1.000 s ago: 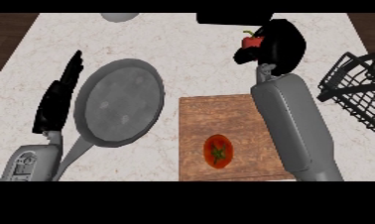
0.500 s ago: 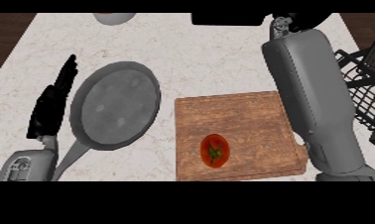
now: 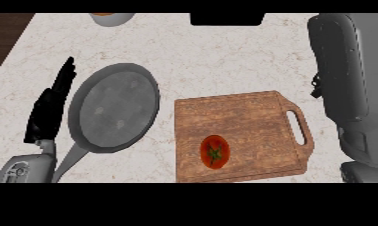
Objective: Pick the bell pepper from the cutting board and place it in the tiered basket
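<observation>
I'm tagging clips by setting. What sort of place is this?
Most likely a kitchen counter: a grey frying pan lies on a pale marbled worktop, beside a wooden cutting board carrying a red vegetable.

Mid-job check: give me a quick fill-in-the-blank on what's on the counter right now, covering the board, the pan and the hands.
On the brown wooden cutting board lies one ____ round vegetable with a green stem. The grey round frying pan sits to the board's ____. The board's handle is at its ____ edge. The black left hand rests open beside the pan; the right hand is ____ of view.
Missing words: red; left; right; out.
</observation>
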You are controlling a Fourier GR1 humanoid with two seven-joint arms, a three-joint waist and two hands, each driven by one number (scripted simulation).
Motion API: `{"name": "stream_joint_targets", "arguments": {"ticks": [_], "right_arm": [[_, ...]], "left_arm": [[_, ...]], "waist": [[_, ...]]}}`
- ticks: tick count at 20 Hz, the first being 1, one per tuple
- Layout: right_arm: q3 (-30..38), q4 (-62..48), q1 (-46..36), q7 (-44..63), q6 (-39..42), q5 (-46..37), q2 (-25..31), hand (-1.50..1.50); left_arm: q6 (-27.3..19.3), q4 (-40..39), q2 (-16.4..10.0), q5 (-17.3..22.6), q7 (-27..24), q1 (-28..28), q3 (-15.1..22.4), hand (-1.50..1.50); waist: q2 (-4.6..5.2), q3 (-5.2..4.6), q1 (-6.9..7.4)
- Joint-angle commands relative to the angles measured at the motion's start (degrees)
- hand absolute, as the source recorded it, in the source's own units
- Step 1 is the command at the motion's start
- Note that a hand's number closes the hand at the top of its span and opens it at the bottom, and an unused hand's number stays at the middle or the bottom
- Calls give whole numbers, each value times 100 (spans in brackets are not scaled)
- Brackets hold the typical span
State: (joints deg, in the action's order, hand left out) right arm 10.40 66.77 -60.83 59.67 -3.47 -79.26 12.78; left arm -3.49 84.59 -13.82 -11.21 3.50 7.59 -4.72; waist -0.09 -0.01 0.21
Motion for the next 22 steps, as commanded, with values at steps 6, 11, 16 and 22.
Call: {"name": "stream_joint_targets", "arguments": {"ticks": [6,11,16,22], "right_arm": [[99,-895,161,-335,364,-251,874,150],[-170,-882,594,-139,1036,-717,1187,150],[127,-601,1063,-653,996,-462,1760,150],[474,95,1640,-1331,1432,289,1941,150]], "left_arm": [[172,-113,-132,39,-55,146,-118,0],[202,131,-89,136,155,18,-153,0],[179,1,-105,40,-159,-35,-208,0],[81,91,86,-50,-215,-263,-126,0]], "waist": [[35,-2,26],[-1,-1,-8],[3,0,-23],[-6,1,-29]]}}
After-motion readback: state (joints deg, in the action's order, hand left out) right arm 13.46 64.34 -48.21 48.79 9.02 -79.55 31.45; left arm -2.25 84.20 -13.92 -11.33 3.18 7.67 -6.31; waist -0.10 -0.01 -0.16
